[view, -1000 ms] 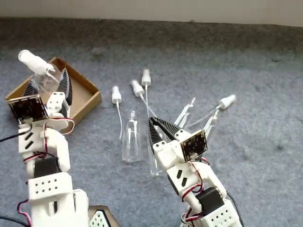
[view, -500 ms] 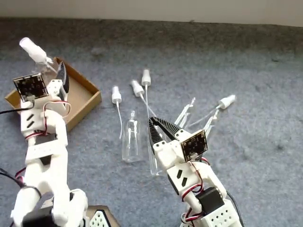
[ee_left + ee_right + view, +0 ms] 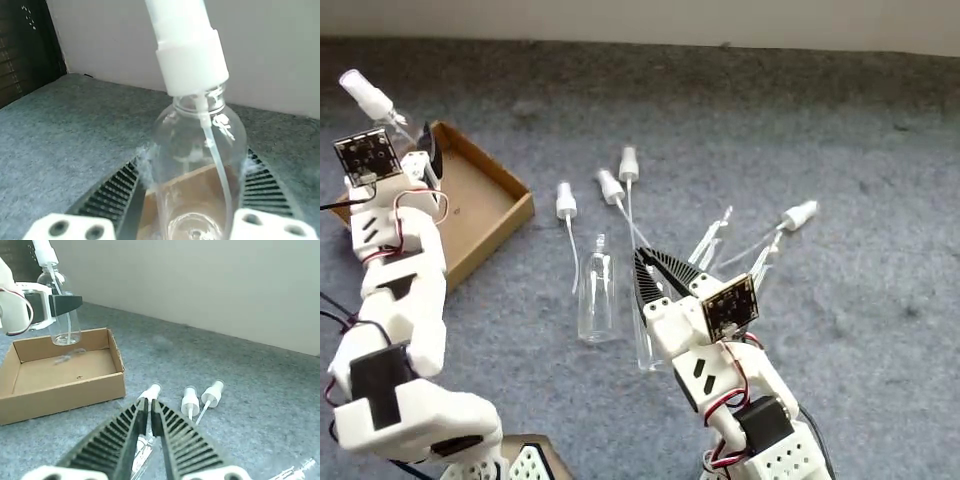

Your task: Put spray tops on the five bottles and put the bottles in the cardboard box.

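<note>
Left wrist view: L gripper fingers pinch capped bottle, held above far-left part of cardboard box. R gripper fingers pressed together, empty, just right of lying bottle, w/ loose spray tops beyond.

Overhead camera, two wrist cameras
The high view looks down on the table; the left wrist sits tight behind a bottle; the right wrist faces the cardboard box, also seen overhead.
</note>
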You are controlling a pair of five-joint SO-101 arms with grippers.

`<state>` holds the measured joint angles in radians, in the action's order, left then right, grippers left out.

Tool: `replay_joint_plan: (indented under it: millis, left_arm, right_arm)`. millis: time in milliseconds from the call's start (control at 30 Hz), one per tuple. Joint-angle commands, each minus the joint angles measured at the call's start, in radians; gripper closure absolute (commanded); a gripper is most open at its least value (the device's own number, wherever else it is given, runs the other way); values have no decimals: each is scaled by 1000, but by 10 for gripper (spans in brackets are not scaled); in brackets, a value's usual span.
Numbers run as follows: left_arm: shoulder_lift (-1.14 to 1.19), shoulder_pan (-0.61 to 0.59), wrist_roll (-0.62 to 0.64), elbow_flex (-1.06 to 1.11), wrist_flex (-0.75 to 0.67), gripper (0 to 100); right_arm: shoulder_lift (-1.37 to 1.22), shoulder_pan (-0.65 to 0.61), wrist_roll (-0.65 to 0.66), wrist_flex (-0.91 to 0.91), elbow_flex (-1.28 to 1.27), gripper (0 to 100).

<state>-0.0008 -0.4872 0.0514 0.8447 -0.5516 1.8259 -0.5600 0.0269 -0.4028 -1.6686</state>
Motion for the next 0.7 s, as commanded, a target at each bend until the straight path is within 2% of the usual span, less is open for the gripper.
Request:
replay_joint_plan:
  millis: [0, 167, 300, 667]
  left_arm:
    - [82, -4, -2, -124, -35, 796]
    - [228, -2, 3, -236, -35, 796]
    - [291, 13, 91, -277, -35, 796]
    - [303, 59, 69, -274, -35, 796]
  right_arm:
    - [-1, 13, -5, -2, -125, 994]
    - [-1, 13, -2, -2, -125, 994]
    - [-1, 13, -2, -2, -125, 994]
    - [-1, 15, 0, -2, -125, 994]
